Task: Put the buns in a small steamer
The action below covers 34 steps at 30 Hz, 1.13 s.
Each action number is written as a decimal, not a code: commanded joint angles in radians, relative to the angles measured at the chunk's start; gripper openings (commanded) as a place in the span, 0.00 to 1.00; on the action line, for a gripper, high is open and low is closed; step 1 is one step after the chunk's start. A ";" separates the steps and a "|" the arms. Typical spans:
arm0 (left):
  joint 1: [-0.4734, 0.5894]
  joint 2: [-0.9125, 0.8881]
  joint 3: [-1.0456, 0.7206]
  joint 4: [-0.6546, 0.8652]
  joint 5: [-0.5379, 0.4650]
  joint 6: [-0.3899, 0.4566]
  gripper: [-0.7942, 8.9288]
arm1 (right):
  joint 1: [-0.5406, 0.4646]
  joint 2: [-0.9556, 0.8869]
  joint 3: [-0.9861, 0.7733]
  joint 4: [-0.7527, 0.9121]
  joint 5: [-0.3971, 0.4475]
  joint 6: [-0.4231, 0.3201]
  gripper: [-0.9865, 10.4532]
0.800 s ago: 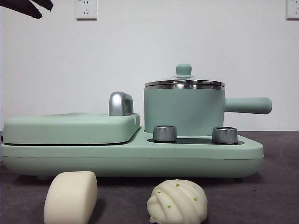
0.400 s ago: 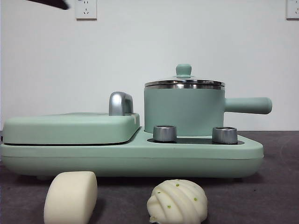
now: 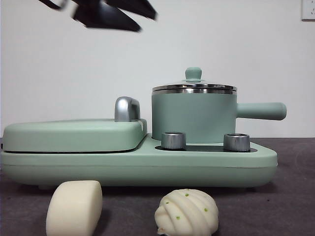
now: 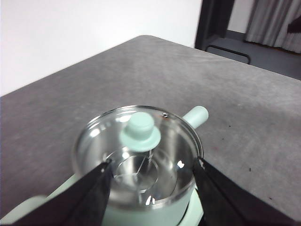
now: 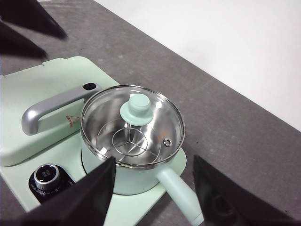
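Only our front view shows the smooth rectangular bun [image 3: 74,207] and ridged, green-specked bun [image 3: 187,212], on the table well below both grippers. Our left gripper [image 4: 151,174] hangs wide above the small steamer [image 4: 141,162], its glass lid on; our right gripper [image 5: 154,176] likewise gapes above it.

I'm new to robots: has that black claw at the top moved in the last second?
Yes. The left gripper has swung rightward from the top corner, toward the small steamer.
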 commanded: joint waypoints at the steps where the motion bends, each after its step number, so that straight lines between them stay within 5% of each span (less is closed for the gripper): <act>1: -0.020 0.090 0.059 0.051 -0.003 -0.012 0.37 | 0.003 0.006 0.017 0.010 -0.001 0.015 0.32; 15: -0.068 0.426 0.350 0.068 -0.004 -0.006 0.37 | 0.003 0.007 0.017 0.010 -0.001 0.015 0.32; 34: -0.071 0.511 0.362 0.056 -0.005 0.031 0.37 | 0.003 0.008 0.017 0.009 -0.001 0.016 0.32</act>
